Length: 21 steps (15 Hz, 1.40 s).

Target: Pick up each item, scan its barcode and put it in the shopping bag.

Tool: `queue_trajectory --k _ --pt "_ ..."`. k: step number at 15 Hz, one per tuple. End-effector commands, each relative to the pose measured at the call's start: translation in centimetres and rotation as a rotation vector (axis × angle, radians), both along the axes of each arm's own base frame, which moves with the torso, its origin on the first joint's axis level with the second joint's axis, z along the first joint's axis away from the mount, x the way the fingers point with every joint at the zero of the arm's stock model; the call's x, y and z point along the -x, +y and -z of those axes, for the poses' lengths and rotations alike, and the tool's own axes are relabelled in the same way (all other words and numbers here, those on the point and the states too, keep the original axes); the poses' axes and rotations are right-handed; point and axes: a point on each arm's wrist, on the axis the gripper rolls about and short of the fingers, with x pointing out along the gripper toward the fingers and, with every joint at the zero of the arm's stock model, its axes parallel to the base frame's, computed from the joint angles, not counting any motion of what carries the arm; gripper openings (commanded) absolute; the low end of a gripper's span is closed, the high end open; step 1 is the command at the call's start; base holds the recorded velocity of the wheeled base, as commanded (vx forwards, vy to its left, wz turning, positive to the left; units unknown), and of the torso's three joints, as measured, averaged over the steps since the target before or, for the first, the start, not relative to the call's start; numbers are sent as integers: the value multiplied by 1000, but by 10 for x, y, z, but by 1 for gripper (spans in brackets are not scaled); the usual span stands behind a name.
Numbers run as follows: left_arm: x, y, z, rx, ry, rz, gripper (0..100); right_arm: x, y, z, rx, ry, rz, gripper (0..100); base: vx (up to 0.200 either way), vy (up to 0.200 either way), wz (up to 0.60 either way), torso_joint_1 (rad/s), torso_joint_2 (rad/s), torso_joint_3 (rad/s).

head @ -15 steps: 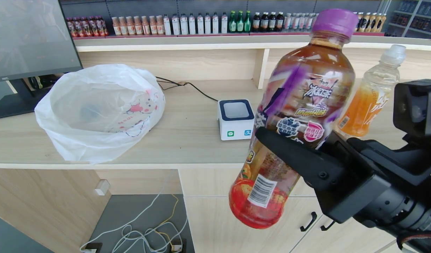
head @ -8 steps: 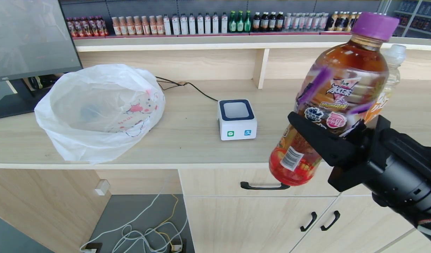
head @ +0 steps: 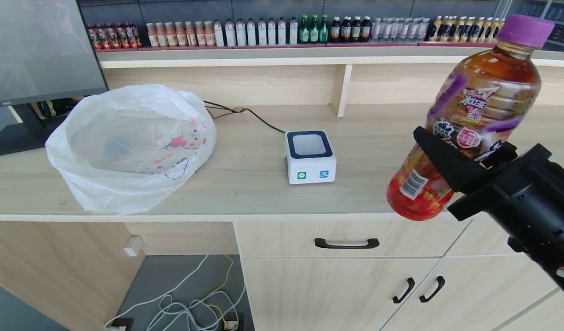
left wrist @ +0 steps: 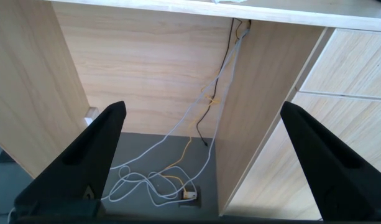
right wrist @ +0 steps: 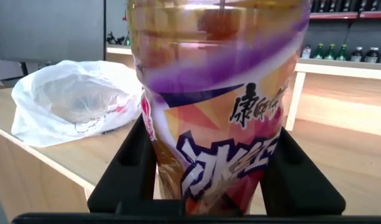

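My left pincer (left wrist: 202, 162) hangs with its jaws spread wide and nothing between them, below the table (head: 245, 184), facing the open recess with loose cables (left wrist: 171, 168) on its floor. My right pincer (head: 461, 154) grips the tea bottle (head: 486, 99) around its lower half, tilted, purple cap up, over the table's front edge toward the right end. Farther in, the scanner (head: 309, 156) sits mid-table. The shopping bag (head: 130, 142) stands open toward the left end, well apart from the bottle.

The wooden counter (head: 245, 188) bears a white shopping bag (head: 130, 142), a small white scanner (head: 309, 156) and a monitor (head: 38, 46).
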Motion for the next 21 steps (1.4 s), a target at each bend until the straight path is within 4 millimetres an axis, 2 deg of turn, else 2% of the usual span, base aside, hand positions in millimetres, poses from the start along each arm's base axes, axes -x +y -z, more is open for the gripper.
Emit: queue_trajectory --k 1,10,18,21 --pt "0 0 0 0 0 0 100 -1 0 0 0 -1 2 0 0 200 0 -7 -7 -7" --pt "0 0 0 1 0 0 100 -2 1 -3 -17 -10 -2 0 0 200 0 7 1 0" --pt "0 0 0 0 0 0 100 -16 2 -17 2 -84 33 0 0 0 0 0 0 0" --pt "0 0 0 0 0 0 100 -49 -13 -18 211 -226 25 0 0 0 0 0 0 0"
